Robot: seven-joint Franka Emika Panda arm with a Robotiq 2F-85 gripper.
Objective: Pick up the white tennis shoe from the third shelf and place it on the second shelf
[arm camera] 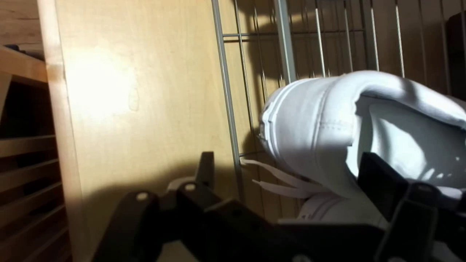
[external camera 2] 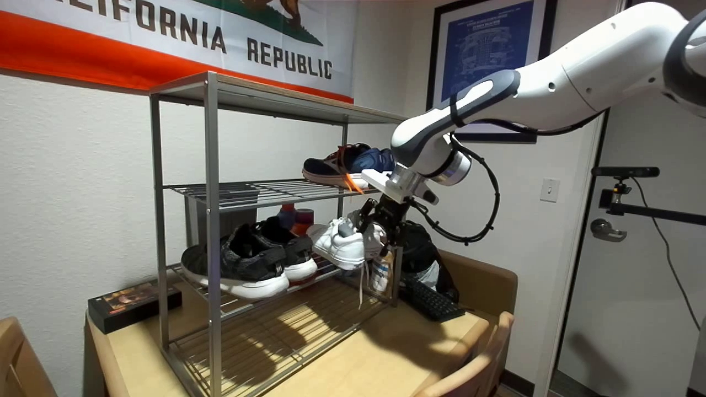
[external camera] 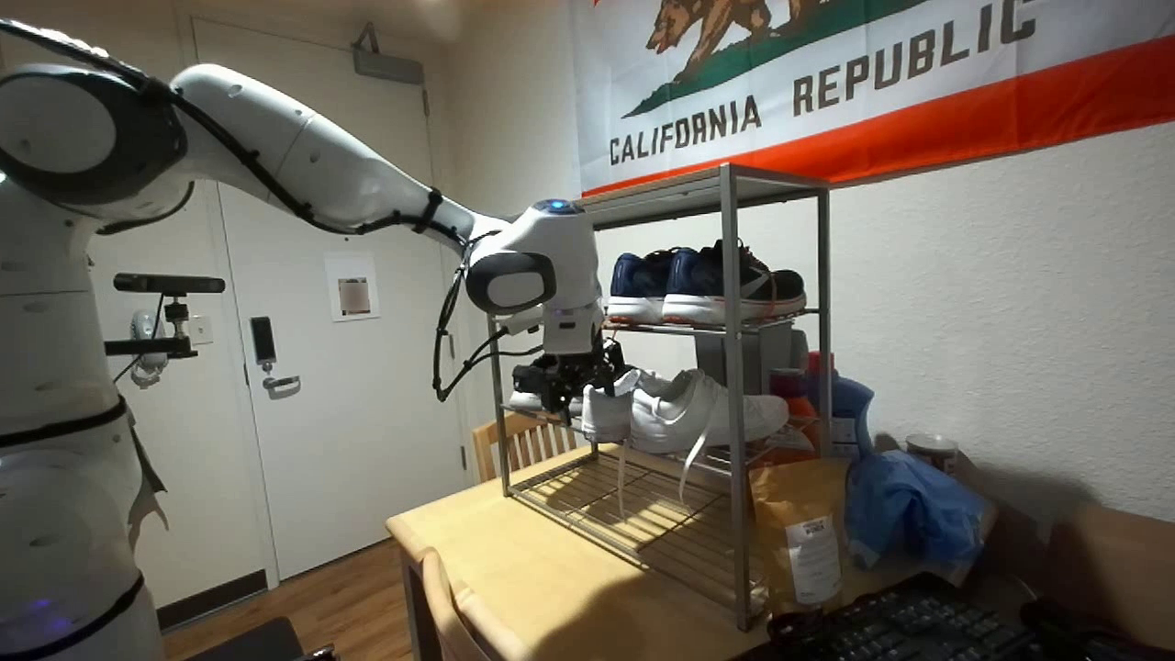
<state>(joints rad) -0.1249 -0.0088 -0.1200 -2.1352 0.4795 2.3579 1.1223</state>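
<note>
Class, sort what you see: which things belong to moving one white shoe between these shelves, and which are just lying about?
Job:
open gripper
white shoe nearest it
middle shelf, the goal
upper shelf, the start

Lying about:
other white shoe
black shoes
dark blue shoes
keyboard
yellow pouch
box

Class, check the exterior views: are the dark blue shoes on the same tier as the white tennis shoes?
No, in both exterior views the dark blue shoes sit on the wire tier above the white tennis shoes.

The arm (external camera: 303, 161) is held outstretched, the wrist (external camera: 571, 262) is bent downward, and the gripper (arm camera: 290, 162) is pointed down, its fingers (arm camera: 206, 169) (both black) spread wide apart.
</note>
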